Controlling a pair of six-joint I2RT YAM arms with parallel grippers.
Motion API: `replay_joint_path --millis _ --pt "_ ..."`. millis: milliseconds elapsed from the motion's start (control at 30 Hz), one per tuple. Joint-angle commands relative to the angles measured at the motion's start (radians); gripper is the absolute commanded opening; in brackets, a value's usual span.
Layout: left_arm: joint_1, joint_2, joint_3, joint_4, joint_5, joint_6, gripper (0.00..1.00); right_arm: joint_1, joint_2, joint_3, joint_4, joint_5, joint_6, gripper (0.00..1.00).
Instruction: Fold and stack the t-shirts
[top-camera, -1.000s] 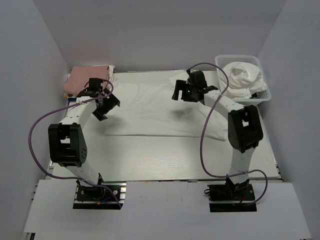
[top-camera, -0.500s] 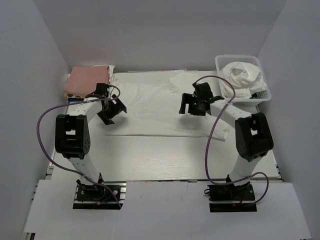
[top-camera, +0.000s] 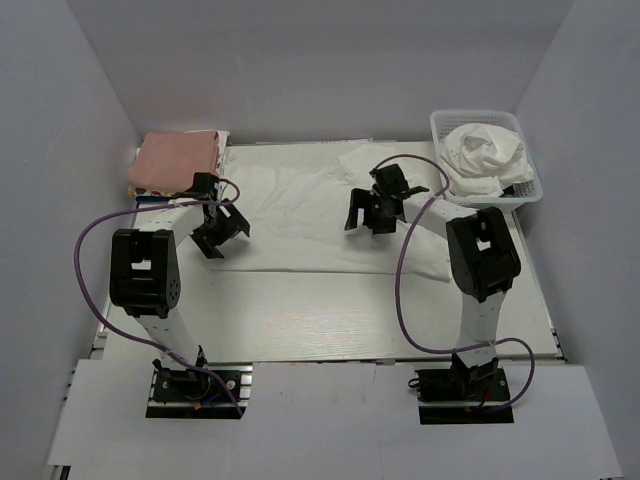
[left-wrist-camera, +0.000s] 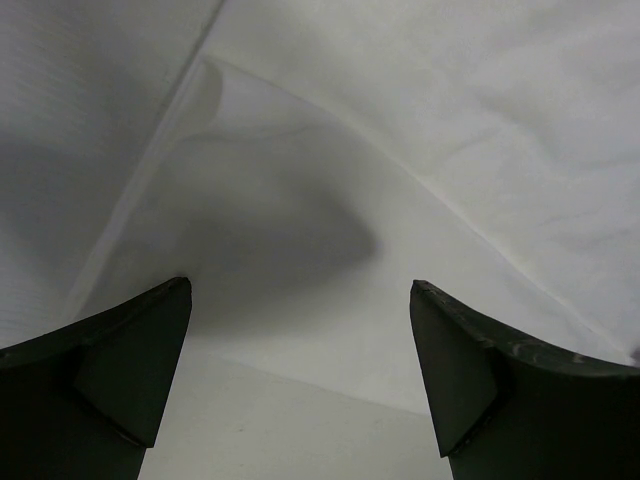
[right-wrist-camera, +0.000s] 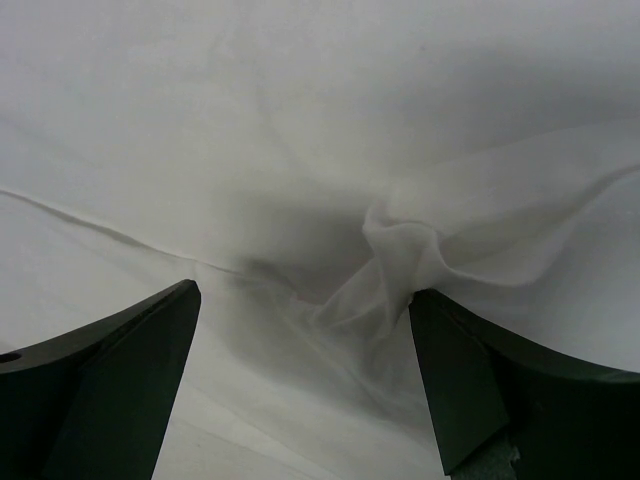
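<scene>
A white t-shirt (top-camera: 300, 205) lies spread flat on the table. My left gripper (top-camera: 218, 232) is open and empty, low over the shirt's left edge. In the left wrist view the gripper (left-wrist-camera: 300, 284) straddles a corner of the cloth (left-wrist-camera: 330, 200) with bare table beneath. My right gripper (top-camera: 365, 213) is open and empty over the shirt's right part. In the right wrist view the gripper (right-wrist-camera: 305, 290) hangs over a bunched fold (right-wrist-camera: 400, 250) that touches the right finger (right-wrist-camera: 470, 380). More crumpled white shirts (top-camera: 485, 152) fill the basket.
A white lattice basket (top-camera: 530, 190) stands at the back right. A folded pink cloth (top-camera: 175, 160) lies on a stack at the back left. Grey walls close in the table on the left, back and right. Purple cables loop off both arms.
Both grippers have come down and nearer over the shirt. The left moved toward its left edge. The right swung from the back toward the shirt's middle. Both stay open.
</scene>
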Motion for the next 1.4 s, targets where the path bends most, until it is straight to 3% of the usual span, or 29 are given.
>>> replay_joint_path --millis 0,167,400,700,967,1200,1367 --pt "-0.002 -0.027 -0.004 -0.003 -0.012 0.011 1.00 0.014 0.034 0.056 0.081 -0.117 0.038 0.90" --pt "0.007 -0.027 0.007 -0.014 -0.021 0.011 1.00 0.011 0.097 0.174 0.147 -0.148 0.125 0.90" --pt "0.007 -0.037 0.007 -0.023 -0.040 0.011 1.00 0.007 0.047 0.185 0.107 0.042 0.133 0.90" --pt "0.007 0.013 0.049 -0.023 -0.030 0.011 1.00 -0.037 -0.114 -0.022 0.009 0.264 0.093 0.90" --pt "0.007 0.085 0.038 -0.014 -0.011 0.002 1.00 -0.123 -0.222 -0.269 0.041 0.173 0.093 0.90" --pt "-0.002 0.042 -0.190 -0.017 0.033 -0.030 1.00 -0.174 -0.349 -0.479 0.003 0.137 0.136 0.90" --pt "-0.011 -0.158 -0.379 -0.037 0.071 -0.052 1.00 -0.175 -0.548 -0.666 -0.126 0.137 0.174 0.90"
